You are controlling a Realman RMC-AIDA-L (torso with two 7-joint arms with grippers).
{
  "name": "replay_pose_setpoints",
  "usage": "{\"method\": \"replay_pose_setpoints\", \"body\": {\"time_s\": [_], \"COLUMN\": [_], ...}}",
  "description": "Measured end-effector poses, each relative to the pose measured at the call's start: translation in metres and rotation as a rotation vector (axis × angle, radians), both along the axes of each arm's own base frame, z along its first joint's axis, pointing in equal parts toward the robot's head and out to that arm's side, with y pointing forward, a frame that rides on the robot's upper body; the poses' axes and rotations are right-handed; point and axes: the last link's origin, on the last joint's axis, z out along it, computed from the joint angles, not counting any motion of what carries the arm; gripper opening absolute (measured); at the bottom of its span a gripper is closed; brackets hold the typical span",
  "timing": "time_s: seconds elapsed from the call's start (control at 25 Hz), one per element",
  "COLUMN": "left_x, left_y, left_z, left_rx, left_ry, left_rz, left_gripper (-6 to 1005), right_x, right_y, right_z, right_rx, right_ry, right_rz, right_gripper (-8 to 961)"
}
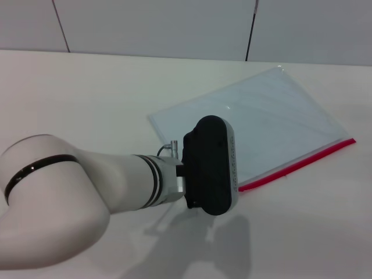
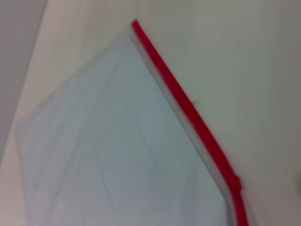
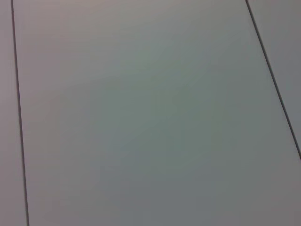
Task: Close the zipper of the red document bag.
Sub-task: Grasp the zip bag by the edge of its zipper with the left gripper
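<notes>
Pale worktop fills most of the head view, with grey wall panels across the top. At right of centre the red document bag lies flat, its zipper along the lower right edge. Just left of that strip's lower end, the left pincer hangs over the bag's near corner; whether it is spread or pressed together cannot be told.
</notes>
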Motion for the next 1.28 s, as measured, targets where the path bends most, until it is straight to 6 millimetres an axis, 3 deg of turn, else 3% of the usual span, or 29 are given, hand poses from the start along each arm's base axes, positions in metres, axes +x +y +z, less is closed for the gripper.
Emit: {"method": "replay_pose_setpoints", "body": {"time_s": [0.84, 1.28], "left_x": [-0.014, -0.018], "left_y": [0.014, 0.014], "left_z": [-0.015, -0.016], "left_rx": [0.02, 0.027], "left_ry": [-0.048, -0.056], "left_rz": [-0.017, 0.006], "left_gripper": [713, 285], "right_x": [0.0, 0.001], "right_y": [0.0, -0.002], "right_z": [0.0, 0.001], "right_rx": [0.003, 0.005], "right_ry": [0.005, 0.004], "right_rz": [0.001, -0.003], "right_gripper": [881, 882]}}
